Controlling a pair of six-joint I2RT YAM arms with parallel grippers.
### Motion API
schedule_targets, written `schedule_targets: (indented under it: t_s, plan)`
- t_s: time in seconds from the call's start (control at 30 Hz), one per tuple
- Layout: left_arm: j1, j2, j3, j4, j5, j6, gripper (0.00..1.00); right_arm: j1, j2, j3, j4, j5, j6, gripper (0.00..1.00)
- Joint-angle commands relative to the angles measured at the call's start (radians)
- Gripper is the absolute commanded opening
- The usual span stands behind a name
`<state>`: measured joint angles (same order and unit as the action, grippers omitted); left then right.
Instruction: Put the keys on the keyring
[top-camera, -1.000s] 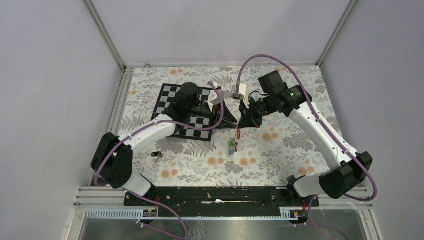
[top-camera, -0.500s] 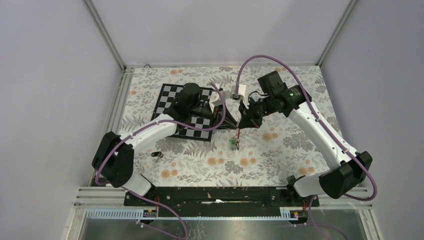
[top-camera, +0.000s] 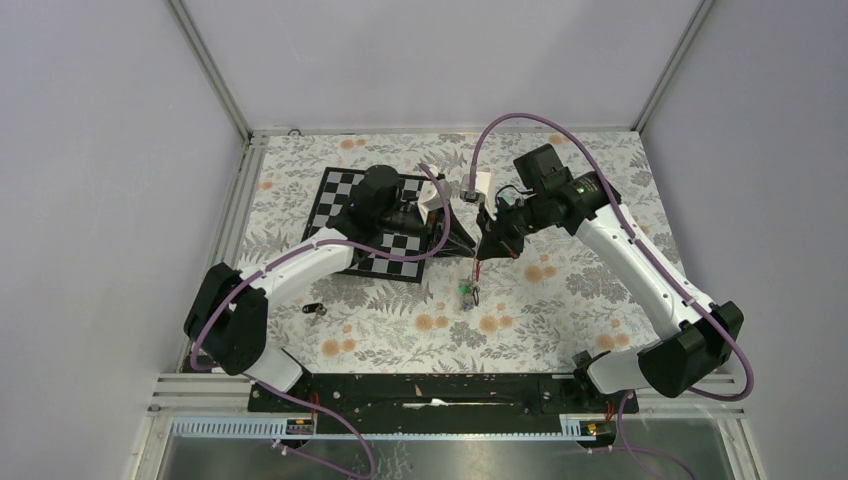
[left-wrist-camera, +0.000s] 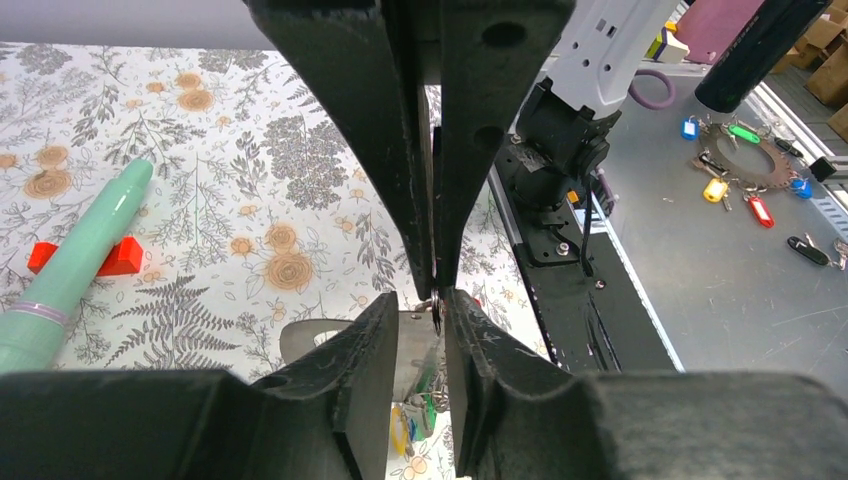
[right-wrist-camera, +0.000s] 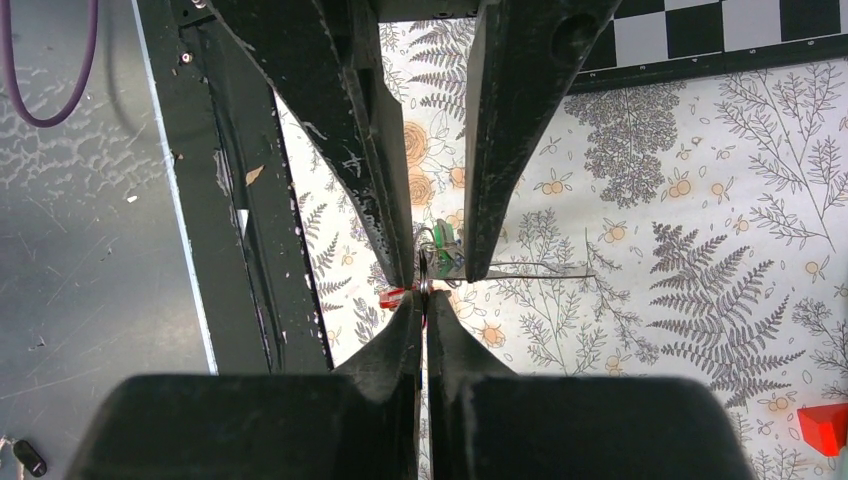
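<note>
Right wrist view, centre: shut right pincer (right-wrist-camera: 424, 300) pinching the keyring (right-wrist-camera: 530, 269), held above the surface (right-wrist-camera: 700, 200), keys (right-wrist-camera: 443, 243) dangling beneath. Left pincer (left-wrist-camera: 420, 305) narrow around the wire, grip unclear. Likely light, springy, slippery wire; best taken on bare wire beside the existing grip, never on swinging tags. Keys probably loose, prone to sliding along the loop.

The keys (top-camera: 467, 291) — seemingly bunched — too small to count.
</note>
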<state>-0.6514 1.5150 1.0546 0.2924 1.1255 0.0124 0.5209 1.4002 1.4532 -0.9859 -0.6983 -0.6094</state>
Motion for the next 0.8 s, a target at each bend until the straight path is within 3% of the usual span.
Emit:
schedule_targets:
  t_s: [0.0, 0.77]
  plan:
    - [-0.005, -0.003, 0.010, 0.091, 0.025, -0.040, 0.27, 0.014, -0.018, 0.002, 0.015, -0.018, 0.000, 0.00]
    - [-0.007, -0.009, -0.022, 0.076, 0.037, -0.021, 0.23, 0.014, -0.027, 0.007, 0.025, -0.001, 0.009, 0.00]
